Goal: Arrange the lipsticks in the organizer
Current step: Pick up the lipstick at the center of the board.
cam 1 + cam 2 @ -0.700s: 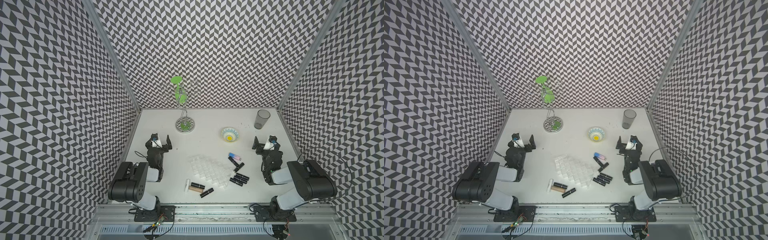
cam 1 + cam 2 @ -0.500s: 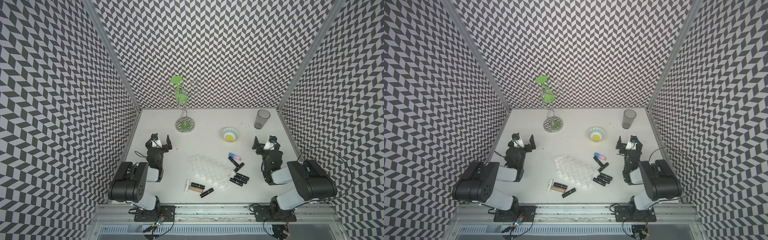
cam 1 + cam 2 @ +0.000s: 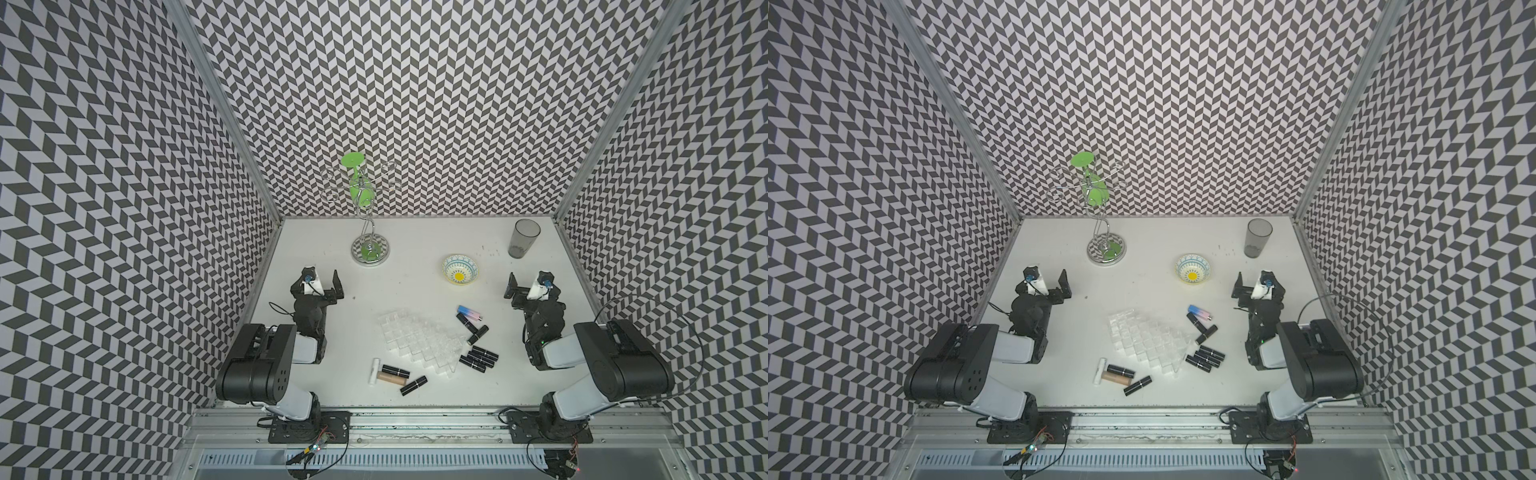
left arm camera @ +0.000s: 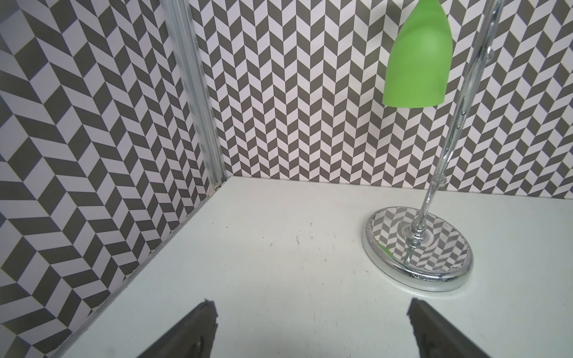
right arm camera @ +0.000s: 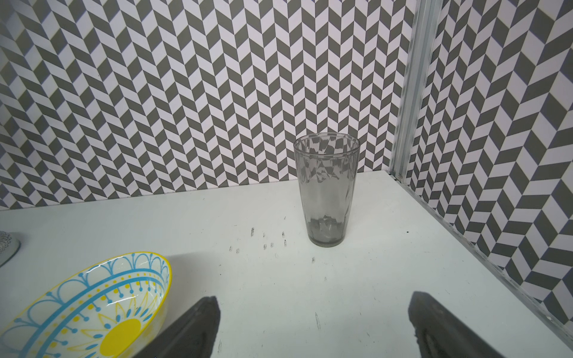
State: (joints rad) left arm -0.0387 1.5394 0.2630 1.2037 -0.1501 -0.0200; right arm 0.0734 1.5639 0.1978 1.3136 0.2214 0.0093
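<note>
**Starting layout, top view.** The left end effector [image 3: 323, 280] and the right end effector [image 3: 528, 282] are both released, with jaws wide and nothing between them. Both are well apart from the work. The clear organizer [image 3: 419, 343] sits mid-counter [image 3: 415, 270], and its cells appear empty. The lipsticks [image 3: 482, 357] lie flat on both sides of it:

- A black cluster and a blue-pink tube [image 3: 469, 312] lie toward the right arm.
- A beige tube [image 3: 390, 378], a white tube [image 3: 375, 371] and two black ones lie near the front edge.

The tubes are judged light, rigid, glossy and prone to rolling, so each is best gripped across the barrel at mid-length. The organizer probably slides if nudged.
</note>
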